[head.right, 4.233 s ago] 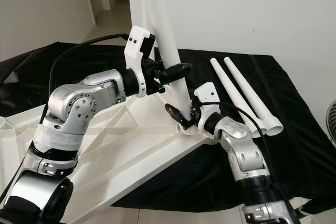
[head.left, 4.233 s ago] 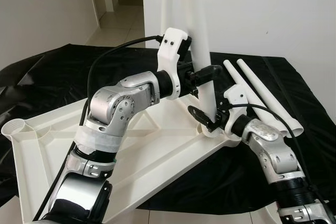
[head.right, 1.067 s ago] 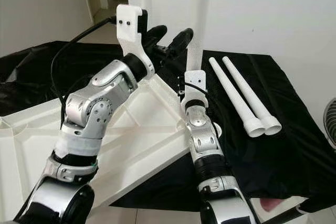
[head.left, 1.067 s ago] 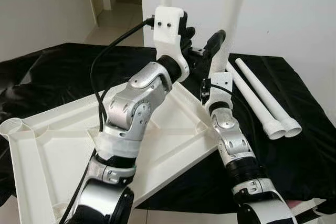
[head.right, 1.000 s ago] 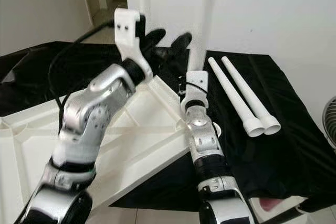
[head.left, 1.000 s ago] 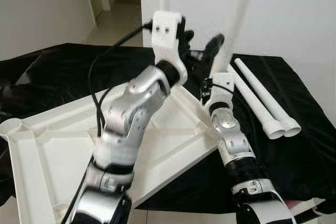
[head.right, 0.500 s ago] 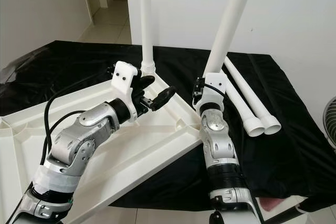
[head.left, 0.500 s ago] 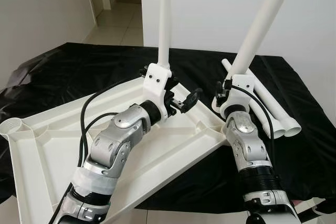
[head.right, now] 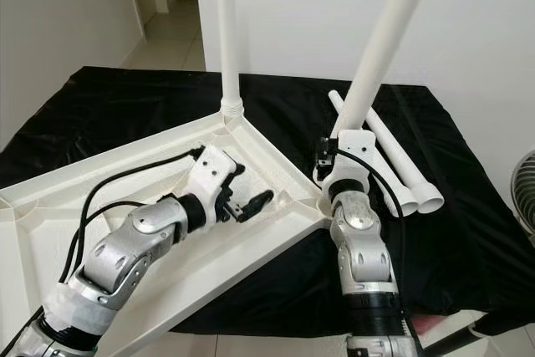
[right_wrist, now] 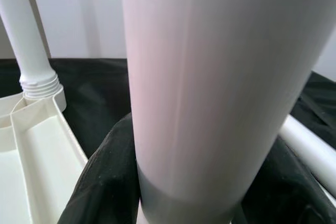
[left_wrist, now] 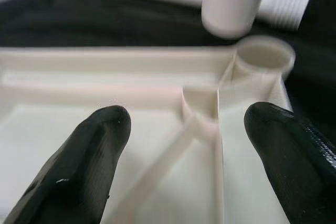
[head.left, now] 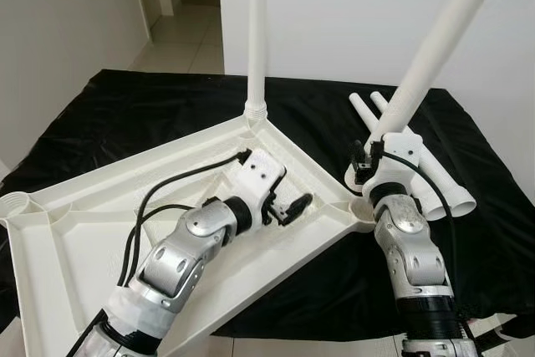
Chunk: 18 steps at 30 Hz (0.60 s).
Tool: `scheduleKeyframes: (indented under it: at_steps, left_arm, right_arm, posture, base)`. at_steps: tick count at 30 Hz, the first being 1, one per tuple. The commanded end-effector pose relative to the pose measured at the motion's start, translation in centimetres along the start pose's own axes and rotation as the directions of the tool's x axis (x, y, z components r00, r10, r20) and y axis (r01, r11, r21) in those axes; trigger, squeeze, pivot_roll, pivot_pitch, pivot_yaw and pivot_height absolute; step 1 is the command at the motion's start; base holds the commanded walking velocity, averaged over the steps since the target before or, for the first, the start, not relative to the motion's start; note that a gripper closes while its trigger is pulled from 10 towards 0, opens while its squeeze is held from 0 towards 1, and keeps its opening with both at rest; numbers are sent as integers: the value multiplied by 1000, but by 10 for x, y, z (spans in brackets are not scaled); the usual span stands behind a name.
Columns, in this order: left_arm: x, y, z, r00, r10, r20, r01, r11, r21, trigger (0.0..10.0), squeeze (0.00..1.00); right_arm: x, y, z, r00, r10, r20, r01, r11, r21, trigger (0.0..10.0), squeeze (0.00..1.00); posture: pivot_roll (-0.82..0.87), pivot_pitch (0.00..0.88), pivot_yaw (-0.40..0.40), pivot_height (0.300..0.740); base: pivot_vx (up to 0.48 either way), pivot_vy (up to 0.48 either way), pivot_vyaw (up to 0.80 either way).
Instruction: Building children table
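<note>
Nearest the camera, an upturned white plastic tabletop with raised ribs [head.left: 75, 232] is lying on a black cloth-covered surface [head.left: 125, 114], its near edge overhanging the front. Above its ribbed underside the left gripper [head.left: 288, 204] is being held low, its two black fingers [left_wrist: 86, 169] spread wide with nothing between them; the round open corner socket [left_wrist: 262, 56] of the tabletop is being seen beyond the right finger in the left wrist view. Beside that corner, the right gripper [right_wrist: 173, 182] is being kept clamped on a long white plastic table leg [head.right: 380, 48], which is being held tilted, leaning up and to the right, its lower end hanging just above the socket in the left wrist view rather than seated. Beyond the right wrist, two loose white tapered table legs [head.right: 401, 169] are lying side by side on the cloth, touching one another. At the far corner of the tabletop, another white table leg [head.left: 257, 31] is standing upright in its socket, its threaded collar [right_wrist: 39, 82] being shown against the rim.
</note>
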<state>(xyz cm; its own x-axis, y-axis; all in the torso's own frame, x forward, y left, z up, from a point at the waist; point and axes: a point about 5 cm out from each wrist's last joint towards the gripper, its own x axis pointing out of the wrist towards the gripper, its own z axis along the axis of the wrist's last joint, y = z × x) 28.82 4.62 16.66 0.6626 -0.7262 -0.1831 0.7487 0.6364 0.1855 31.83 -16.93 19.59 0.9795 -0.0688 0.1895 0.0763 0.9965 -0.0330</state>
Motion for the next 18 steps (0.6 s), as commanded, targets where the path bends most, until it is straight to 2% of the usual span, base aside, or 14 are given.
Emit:
scheduleKeyframes:
  at_steps: [1,3,5,13,16,17,18]
  left_arm:
    - [0,-1,-15,996,9,-83,-9,1000,12,10000,0]
    - [1,-1,-18,995,17,-101,-15,1000,21,10000,0]
    - [1,-3,-35,977,39,-211,-34,999,28,10000,0]
    - [0,-3,-43,965,30,-261,-24,999,25,10000,0]
    - [-2,-4,-50,950,8,-312,-4,1000,14,10000,0]
    - [-3,-4,-52,946,2,-323,5,1000,21,4902,0]
    - [-4,-4,-54,945,-2,-328,11,1000,28,4902,0]
  right_arm:
    - [-1,-3,4,1000,-3,10,3,1000,6,10000,0]
    - [-1,-4,5,1000,-2,9,2,1000,4,10000,0]
    - [-2,-7,8,1000,-5,12,5,1000,-2,10000,0]
    - [-3,-8,10,1000,-7,13,7,1000,-12,10000,0]
    - [-2,-10,10,1000,-12,11,12,1000,-19,10000,0]
    - [-2,-10,10,1000,-15,12,15,1000,-21,10000,0]
    - [-2,-11,11,1000,-17,13,18,1000,-22,10000,0]
  posture:
    - [-26,20,16,740]
    - [-26,20,16,740]
    - [-29,14,17,740]
    - [-31,11,19,740]
    - [-36,8,27,740]
    - [-36,8,27,740]
    - [-38,8,30,740]
  base:
    - [0,0,0]
    - [0,0,0]
    - [0,0,0]
    - [0,0,0]
    - [0,0,0]
    - [0,0,0]
    - [0,0,0]
